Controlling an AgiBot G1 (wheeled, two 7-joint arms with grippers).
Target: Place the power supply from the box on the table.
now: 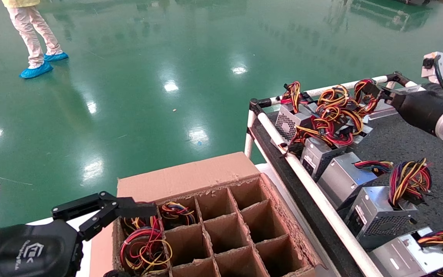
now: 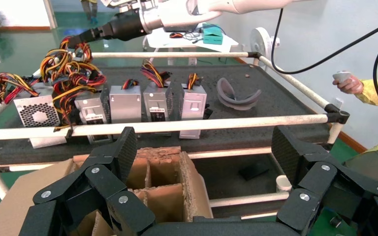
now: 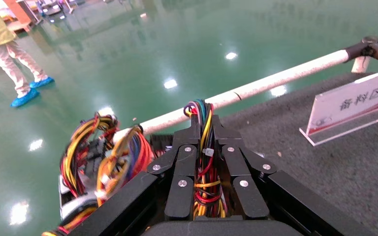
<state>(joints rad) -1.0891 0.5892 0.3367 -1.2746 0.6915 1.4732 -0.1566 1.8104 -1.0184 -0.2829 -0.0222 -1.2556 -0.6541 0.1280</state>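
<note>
Wires (image 3: 205,162) of a power supply sit clamped between your right gripper's (image 3: 205,129) fingers, over the far corner of the counter (image 1: 406,146), above the tangled heap of units there. In the head view that gripper (image 1: 375,92) reaches in from the right, beside the white rail (image 1: 321,91). The body of the supply it holds cannot be picked out from the pile. A row of other power supplies (image 1: 344,175) lies along the counter's near rail. Your left gripper (image 2: 202,157) hangs over the near left corner of the box (image 1: 190,177), its fingers (image 2: 123,152) spread wide apart on nothing. Two cells below it hold wire bundles (image 1: 144,246); the other cells look bare.
</note>
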